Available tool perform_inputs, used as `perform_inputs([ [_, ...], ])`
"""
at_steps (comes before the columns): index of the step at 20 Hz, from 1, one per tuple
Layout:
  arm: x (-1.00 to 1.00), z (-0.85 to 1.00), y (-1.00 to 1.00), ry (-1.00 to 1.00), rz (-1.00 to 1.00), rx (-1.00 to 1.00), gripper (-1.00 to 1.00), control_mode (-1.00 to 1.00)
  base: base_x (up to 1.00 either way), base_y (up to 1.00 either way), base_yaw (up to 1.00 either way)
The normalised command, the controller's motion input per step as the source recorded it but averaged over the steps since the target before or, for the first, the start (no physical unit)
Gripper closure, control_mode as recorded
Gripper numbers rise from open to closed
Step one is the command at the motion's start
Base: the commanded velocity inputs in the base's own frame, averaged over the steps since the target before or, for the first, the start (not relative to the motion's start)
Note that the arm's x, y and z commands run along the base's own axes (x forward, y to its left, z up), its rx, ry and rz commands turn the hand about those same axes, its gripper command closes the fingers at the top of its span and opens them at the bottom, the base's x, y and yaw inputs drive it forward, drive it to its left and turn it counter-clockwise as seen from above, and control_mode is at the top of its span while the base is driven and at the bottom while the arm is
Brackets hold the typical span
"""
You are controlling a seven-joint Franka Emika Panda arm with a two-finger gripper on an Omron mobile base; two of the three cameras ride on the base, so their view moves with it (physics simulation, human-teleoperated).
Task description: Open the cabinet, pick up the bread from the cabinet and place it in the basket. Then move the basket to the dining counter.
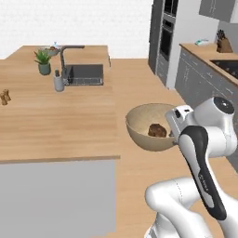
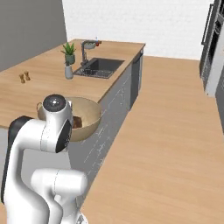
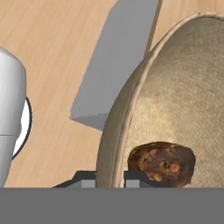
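The round tan basket (image 1: 139,128) hangs in the air just off the corner of the light-wood dining counter (image 1: 56,125), with floor beneath it. The brown bread (image 1: 157,130) lies inside it. In the hand view my gripper (image 3: 109,177) is shut on the basket rim (image 3: 114,131), one fingertip on each side of the wall, and the bread (image 3: 162,162) sits just inside. From the right base view the basket (image 2: 89,118) and bread (image 2: 77,121) are partly hidden behind my arm, at the near edge of the counter (image 2: 39,94).
On the counter are a sink (image 1: 86,74) with a tap, a potted plant (image 1: 43,60), a soap bottle (image 1: 58,82) and small shakers (image 1: 4,96). A dark oven stack (image 1: 162,37), grey base drawers and a knife block (image 1: 224,44) line the right side. Open wood floor lies between.
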Motion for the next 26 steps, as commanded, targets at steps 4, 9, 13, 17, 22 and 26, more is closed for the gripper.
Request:
perform_inputs([
  [4,0.00,0.00,0.00,0.00,0.00,0.00,1.00,1.00,0.04,1.00,0.09],
  [9,0.00,0.00,0.00,0.00,0.00,0.00,1.00,1.00,0.35,1.00,0.05],
  [13,0.00,0.00,0.00,0.00,0.00,0.00,1.00,1.00,0.47,1.00,0.01],
  [17,0.00,0.00,0.00,0.00,0.00,0.00,1.00,1.00,0.37,1.00,-0.04],
  [22,0.00,0.00,0.00,0.00,0.00,0.00,1.00,1.00,0.30,1.00,-0.04],
  [26,0.00,0.00,0.00,0.00,0.00,0.00,1.00,1.00,0.49,1.00,-0.04],
])
